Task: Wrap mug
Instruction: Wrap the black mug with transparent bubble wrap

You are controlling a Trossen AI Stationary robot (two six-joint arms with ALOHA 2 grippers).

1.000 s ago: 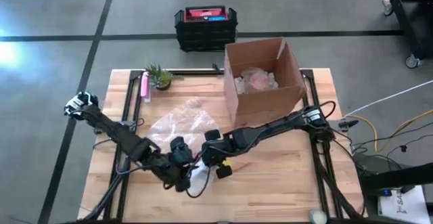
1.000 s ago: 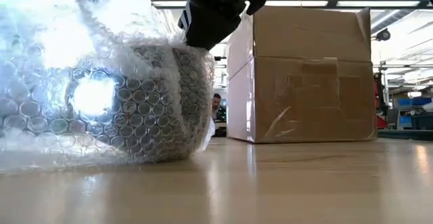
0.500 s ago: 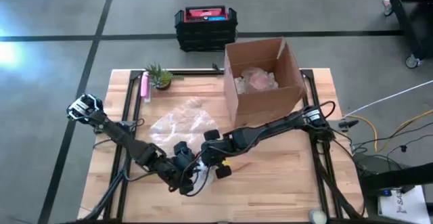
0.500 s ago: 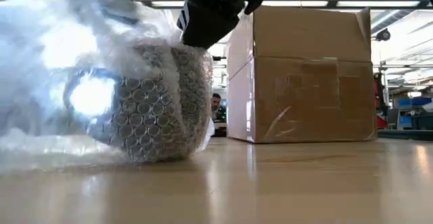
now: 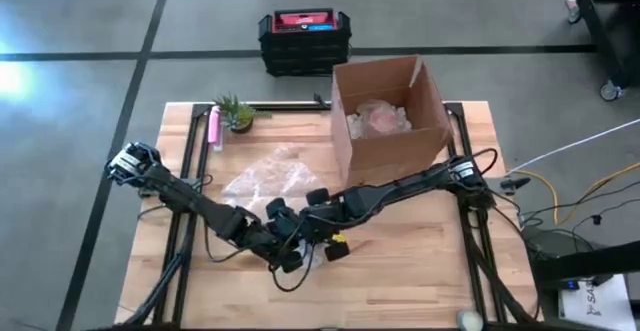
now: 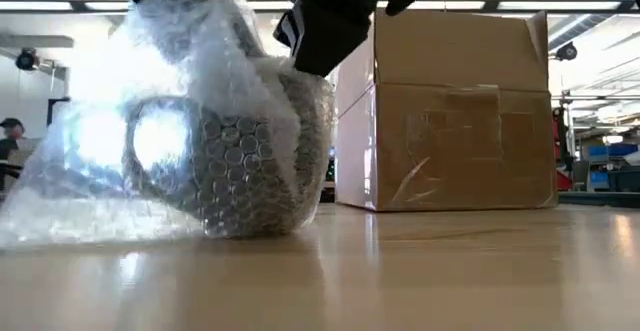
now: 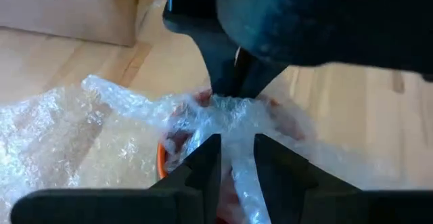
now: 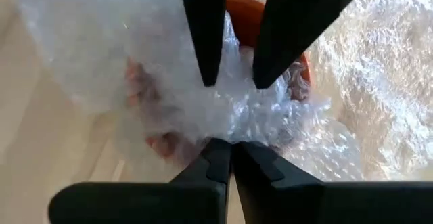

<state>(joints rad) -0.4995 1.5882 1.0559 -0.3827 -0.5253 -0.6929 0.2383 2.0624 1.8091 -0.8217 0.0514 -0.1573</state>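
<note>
while both arms meet over the mug [image 6: 250, 151] — only the right gripper's jaws pinch the bubble wrap [image 8: 169, 82] shut.

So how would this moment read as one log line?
wrap mug | left gripper open over bubble wrap | right gripper shut over mug

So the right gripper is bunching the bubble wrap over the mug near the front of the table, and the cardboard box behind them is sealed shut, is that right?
Not quite. The cardboard box is open, flaps up, with a wrapped bundle inside, as the high view shows. The rest holds: the left gripper and right gripper meet over the mug, the right one bunching the bubble wrap near the table's front.
</note>
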